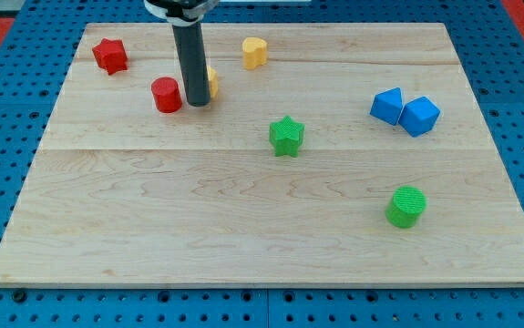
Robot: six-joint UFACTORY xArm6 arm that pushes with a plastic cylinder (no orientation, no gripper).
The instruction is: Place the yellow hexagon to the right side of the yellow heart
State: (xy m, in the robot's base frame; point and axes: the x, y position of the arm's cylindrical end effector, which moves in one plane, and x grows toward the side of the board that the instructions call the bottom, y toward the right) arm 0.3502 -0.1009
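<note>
The yellow heart lies near the view's top, a little left of centre. The yellow hexagon sits below and left of it, mostly hidden behind my dark rod; only its right edge shows. My tip rests on the board against the hexagon's left side, between it and the red cylinder.
A red star lies at the top left. A green star sits near the centre. Two blue blocks touch each other at the right. A green cylinder stands at the lower right. The wooden board ends on a blue pegboard.
</note>
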